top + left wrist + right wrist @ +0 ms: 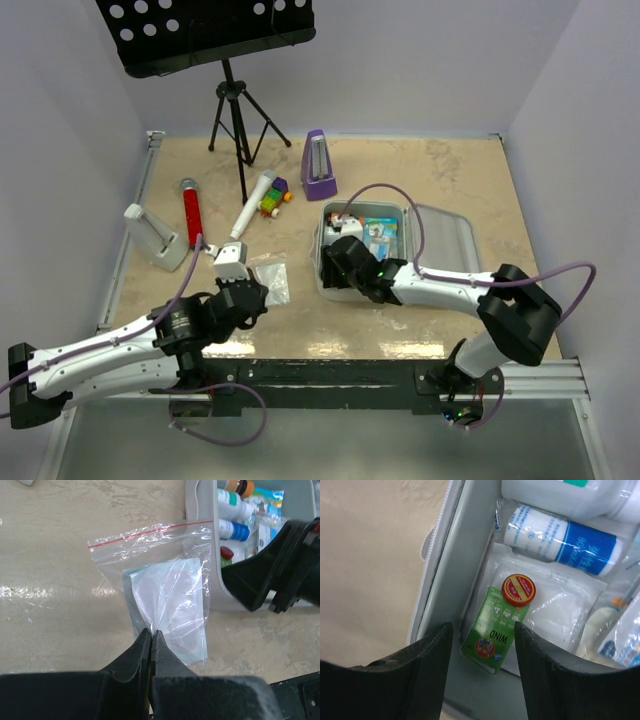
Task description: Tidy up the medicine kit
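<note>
- Your left jaws: pressed together on the near edge of the zip bag (165, 580), so you can carry it kitward.
- Your right jaws: half open, empty, straddling the green box (487, 635), probably to reseat it.
- The medicine kit (322, 240): open beneath the right jaws, right of the left ones.

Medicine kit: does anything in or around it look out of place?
Yes. A clear zip bag holding a pale packet is held above the table outside the medicine kit, its near edge pinched in the shut left pincer. Inside, a green box sits slightly askew with a red-lidded tin on it.
</note>
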### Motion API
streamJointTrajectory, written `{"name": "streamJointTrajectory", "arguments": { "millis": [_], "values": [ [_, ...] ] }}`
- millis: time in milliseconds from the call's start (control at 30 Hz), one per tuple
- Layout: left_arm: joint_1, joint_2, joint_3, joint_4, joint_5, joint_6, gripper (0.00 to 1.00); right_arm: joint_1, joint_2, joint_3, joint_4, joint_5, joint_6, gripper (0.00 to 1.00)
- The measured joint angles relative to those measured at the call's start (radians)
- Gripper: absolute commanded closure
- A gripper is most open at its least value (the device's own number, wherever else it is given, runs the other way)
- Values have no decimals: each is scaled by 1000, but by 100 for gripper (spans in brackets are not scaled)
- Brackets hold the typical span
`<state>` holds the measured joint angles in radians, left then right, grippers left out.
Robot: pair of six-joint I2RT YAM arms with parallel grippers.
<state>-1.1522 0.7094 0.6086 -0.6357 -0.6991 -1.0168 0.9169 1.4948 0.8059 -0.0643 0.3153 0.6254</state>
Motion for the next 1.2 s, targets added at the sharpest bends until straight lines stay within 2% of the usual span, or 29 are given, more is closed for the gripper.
{"name": "streamJointTrajectory", "arguments": {
  "millis": [267, 500, 633, 833, 1000, 1200],
  "values": [
    [0, -73, 13, -87, -65, -50, 100, 184, 157, 104, 13, -24, 34, 43],
    [1, -81, 18, -106, -90, -64, 100, 216, 183, 159, -17, -12, 72, 38],
    [3, -60, 18, -63, -92, -26, 100, 216, 85, 167, -107, 41, 98, 36],
    [17, 76, 40, 119, -90, 139, 100, 216, -183, 153, -224, 143, 172, 36],
    [43, 250, 76, 311, -34, 285, 100, 216, -393, -1, -285, 186, 277, 36],
    [133, 421, 97, 463, 58, 392, 100, 215, -476, -127, -360, 184, 376, 36]
  ]
}}
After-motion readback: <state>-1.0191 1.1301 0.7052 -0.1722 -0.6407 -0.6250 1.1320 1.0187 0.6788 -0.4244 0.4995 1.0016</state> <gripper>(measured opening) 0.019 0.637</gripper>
